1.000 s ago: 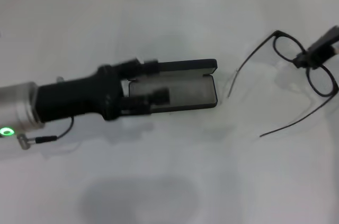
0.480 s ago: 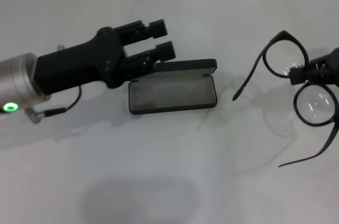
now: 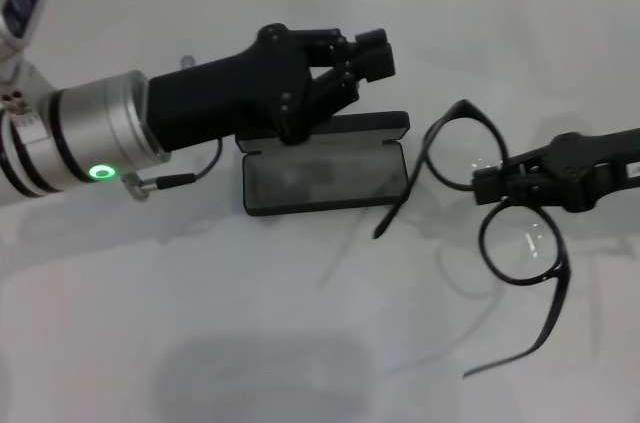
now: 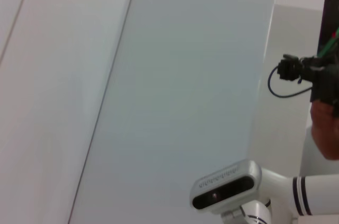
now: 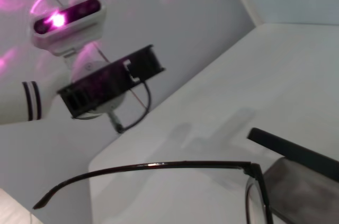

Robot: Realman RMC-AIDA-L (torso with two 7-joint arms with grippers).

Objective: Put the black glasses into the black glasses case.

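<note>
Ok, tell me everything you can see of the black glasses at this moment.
The black glasses have a thin dark frame, two rounded clear lenses and long slim arms, both unfolded. The right gripper is shut on the bridge between the lenses and holds them tilted above the white table, to the right of the open case. One arm tip reaches toward the case's right end; whether it touches is unclear. The other arm trails toward the robot.

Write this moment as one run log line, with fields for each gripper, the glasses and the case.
right gripper: shut on black glasses, held above table | left gripper: raised behind case, holds nothing | black glasses case: open, empty
</note>
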